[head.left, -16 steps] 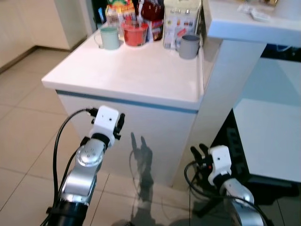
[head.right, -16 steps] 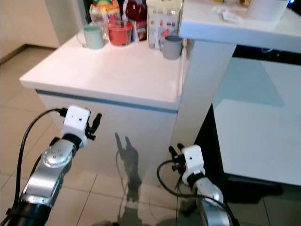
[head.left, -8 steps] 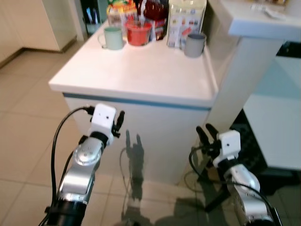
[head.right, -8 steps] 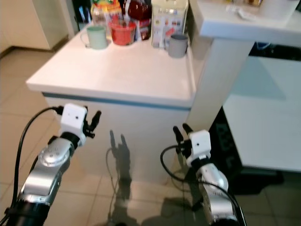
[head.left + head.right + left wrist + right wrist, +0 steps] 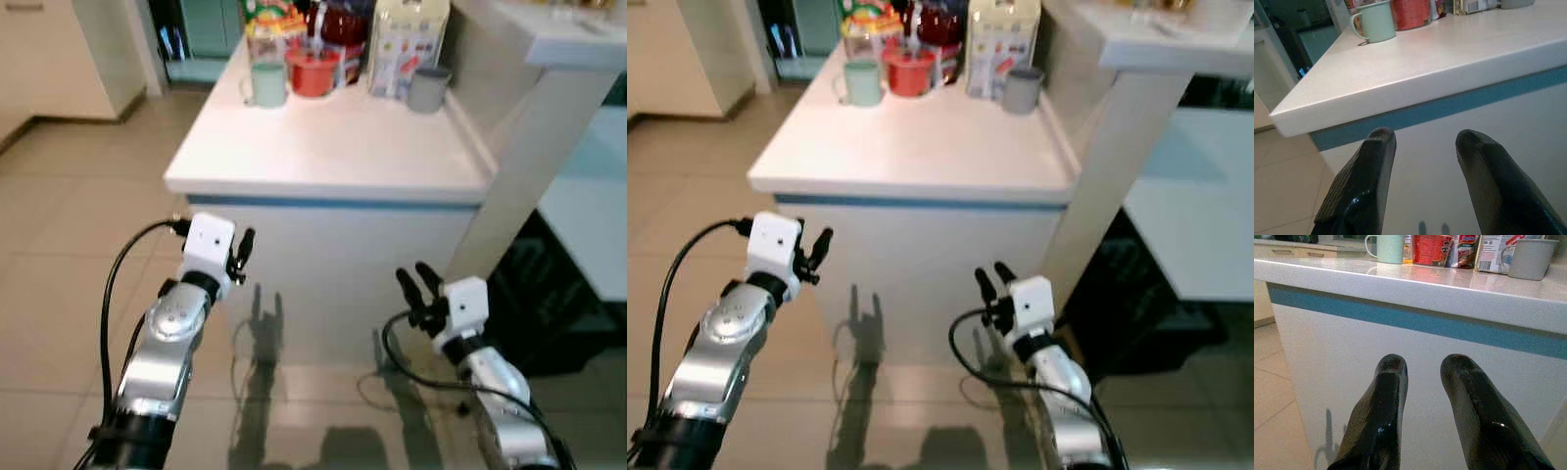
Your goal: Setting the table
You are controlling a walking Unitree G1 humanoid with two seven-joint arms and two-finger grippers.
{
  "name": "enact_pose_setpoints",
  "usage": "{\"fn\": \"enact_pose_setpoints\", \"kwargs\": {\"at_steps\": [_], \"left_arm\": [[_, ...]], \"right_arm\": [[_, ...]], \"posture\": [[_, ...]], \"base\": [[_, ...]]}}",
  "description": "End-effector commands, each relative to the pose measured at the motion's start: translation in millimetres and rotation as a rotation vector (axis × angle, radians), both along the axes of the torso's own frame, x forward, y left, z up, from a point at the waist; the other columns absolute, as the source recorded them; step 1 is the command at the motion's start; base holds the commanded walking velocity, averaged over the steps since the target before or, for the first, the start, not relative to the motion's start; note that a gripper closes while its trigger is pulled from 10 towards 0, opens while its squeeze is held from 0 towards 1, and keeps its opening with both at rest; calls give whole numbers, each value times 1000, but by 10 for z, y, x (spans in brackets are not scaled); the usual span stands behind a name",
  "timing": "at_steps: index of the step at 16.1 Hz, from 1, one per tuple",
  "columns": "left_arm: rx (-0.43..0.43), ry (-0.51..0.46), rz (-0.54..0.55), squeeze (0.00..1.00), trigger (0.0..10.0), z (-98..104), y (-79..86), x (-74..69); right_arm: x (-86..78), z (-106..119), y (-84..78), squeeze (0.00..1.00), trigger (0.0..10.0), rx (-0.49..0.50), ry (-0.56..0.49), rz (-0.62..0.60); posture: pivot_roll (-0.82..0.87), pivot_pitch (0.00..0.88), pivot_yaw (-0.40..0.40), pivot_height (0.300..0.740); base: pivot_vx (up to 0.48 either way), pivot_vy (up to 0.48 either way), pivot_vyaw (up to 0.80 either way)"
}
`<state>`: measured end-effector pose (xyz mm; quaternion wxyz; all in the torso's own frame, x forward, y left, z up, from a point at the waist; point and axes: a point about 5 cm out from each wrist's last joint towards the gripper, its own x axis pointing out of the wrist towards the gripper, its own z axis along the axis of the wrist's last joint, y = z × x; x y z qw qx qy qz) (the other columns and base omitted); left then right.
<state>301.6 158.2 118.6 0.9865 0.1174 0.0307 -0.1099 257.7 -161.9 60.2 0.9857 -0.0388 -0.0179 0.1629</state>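
r gripper point(image 5: 418, 285) higher vs 1s ago

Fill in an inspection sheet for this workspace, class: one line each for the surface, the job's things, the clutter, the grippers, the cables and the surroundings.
Surface: white counter with a blue band under its edge; its near part is bare.
Job's things: pale green mug, red cup and grey mug stand along the far edge.
Clutter: carton and bags of packaged food crowd behind the cups.
Grippers: left gripper and right gripper are both open and empty, held about level with the counter top, facing its white front.
Cables: a black cable loops along the left arm; another curls by the right wrist.
Surroundings: beige tiled floor; a higher white ledge on the robot's right.
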Motion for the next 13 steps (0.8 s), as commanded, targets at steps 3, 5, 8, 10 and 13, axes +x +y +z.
{"fn": "enact_pose_setpoints", "kwargs": {"at_steps": [3, 5, 8, 10, 13], "left_arm": [[31, 46, 10, 0, 10000, -60, -3, 21], [31, 52, 5, 0, 10000, -75, -11, 12], [48, 45, 25, 0, 10000, -74, 2, 11], [83, 39, 32, 0, 10000, -75, 12, 22], [77, 29, 34, 0, 10000, -63, 8, 26]], "right_arm": [[-41, -36, -32, 0, 10000, -7, 19, -7], [-61, -54, -25, 0, 10000, -9, 27, -1], [-72, -70, -21, 0, 10000, -14, 35, 1], [-73, -71, -18, 0, 10000, -14, 36, 1], [-75, -75, -17, 0, 10000, -16, 40, 1]], "posture": [[33, 0, 4, 740], [32, 0, 4, 740], [31, 0, 6, 740], [31, 0, 8, 740], [31, 0, 8, 740]], "base": [[400, 124, 0], [467, 0, 0], [320, 0, 0], [0, 0, 0], [0, 0, 0]]}}
